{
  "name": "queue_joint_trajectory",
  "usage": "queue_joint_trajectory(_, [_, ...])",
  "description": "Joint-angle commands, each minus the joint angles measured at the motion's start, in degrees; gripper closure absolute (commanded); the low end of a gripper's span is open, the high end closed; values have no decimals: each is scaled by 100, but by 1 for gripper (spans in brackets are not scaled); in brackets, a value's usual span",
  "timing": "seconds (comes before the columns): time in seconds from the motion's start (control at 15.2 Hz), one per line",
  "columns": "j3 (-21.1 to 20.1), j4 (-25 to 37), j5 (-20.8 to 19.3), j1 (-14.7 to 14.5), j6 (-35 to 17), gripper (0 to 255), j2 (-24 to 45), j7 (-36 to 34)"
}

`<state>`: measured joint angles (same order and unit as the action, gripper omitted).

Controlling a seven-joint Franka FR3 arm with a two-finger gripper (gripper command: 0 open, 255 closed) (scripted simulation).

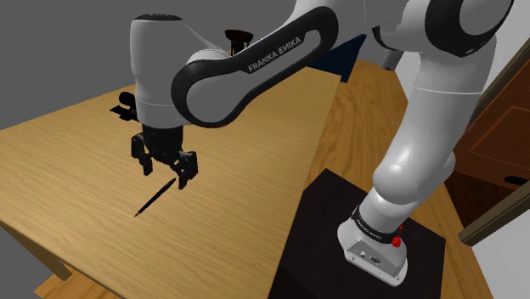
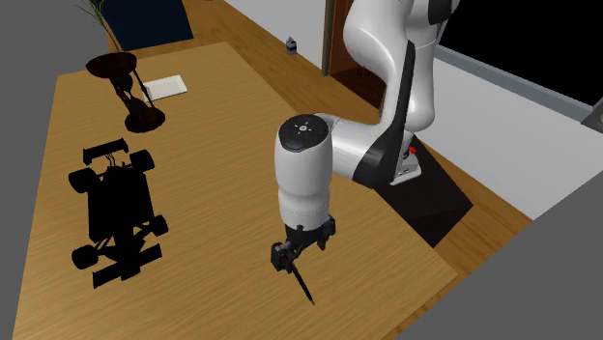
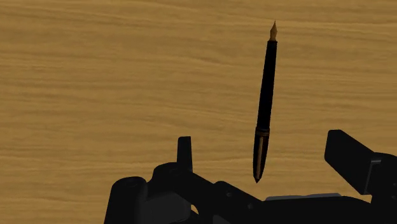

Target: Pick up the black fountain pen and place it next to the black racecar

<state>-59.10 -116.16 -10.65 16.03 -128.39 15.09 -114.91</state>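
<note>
The black fountain pen [image 1: 155, 197] [image 2: 302, 284] [image 3: 265, 102], slim with a gold nib, lies flat on the wooden table [image 1: 76, 170]. My gripper [image 1: 165, 166] [image 2: 296, 257] [image 3: 264, 147] hangs just above it, open. In the wrist view the pen's rear end lies between the two fingers, which do not touch it, and the nib points away from the hand. The black racecar [image 2: 114, 208] [image 1: 125, 101] stands farther along the table, toward the second exterior view's left, well apart from the pen. In the shoulder view the arm hides most of the car.
A dark hourglass-shaped object [image 2: 126, 89] and a white pad [image 2: 164, 87] sit beyond the racecar. The table's edge [image 2: 387, 319] runs well away from the pen. The black stand [image 1: 365, 246] is beside the table. A brown door [image 1: 501, 119] is behind the arm.
</note>
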Motion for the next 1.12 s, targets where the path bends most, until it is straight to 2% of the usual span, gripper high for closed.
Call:
queue_joint_trajectory(0.0, [410,395,-565,-462,28,0,514,-683])
queue_joint_trajectory(0.53, [744,282,-986,-785,-382,0,921,-953])
queue_joint_trajectory(0.99, [744,282,-984,-786,-381,0,920,-952])
queue_joint_trajectory(1.06, [744,282,-984,-786,-381,255,920,-952])
